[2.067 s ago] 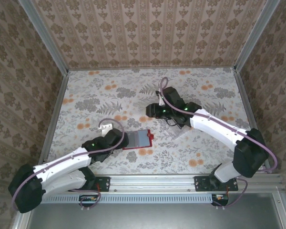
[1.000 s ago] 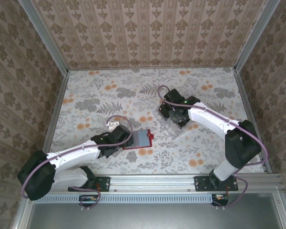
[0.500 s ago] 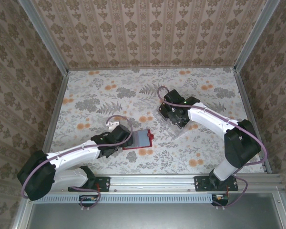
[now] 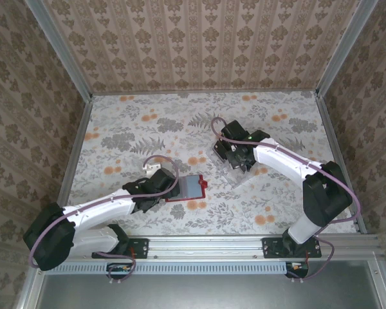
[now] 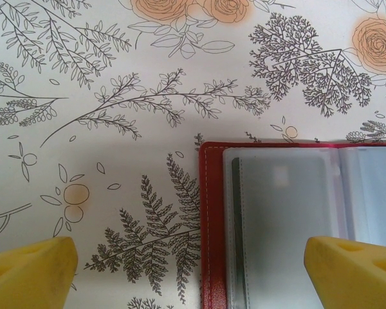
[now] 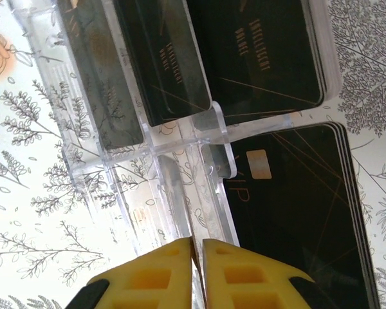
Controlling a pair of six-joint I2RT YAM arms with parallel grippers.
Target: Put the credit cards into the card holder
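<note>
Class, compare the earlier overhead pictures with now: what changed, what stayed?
The right tool swung right, over the clear tray of credit cards; its jaws now stand almost together, a grip not discernible. The left arm shifted slightly. The left tool stays open at the red card holder, which has not moved.

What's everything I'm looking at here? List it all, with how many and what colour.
card holder: one, red, lying open on the table under the left gripper.
credit cards: several, black; in the tray's slots; exact count unclear.
tray: one, clear plastic, right of the card holder.
table: one, white floral cloth with orange blooms.
walls: three, beige patterned wallpaper, around the table.
left gripper: one, yellow fingers, open over the card holder's edge.
right gripper: one, yellow fingers, almost together at the tray.
</note>
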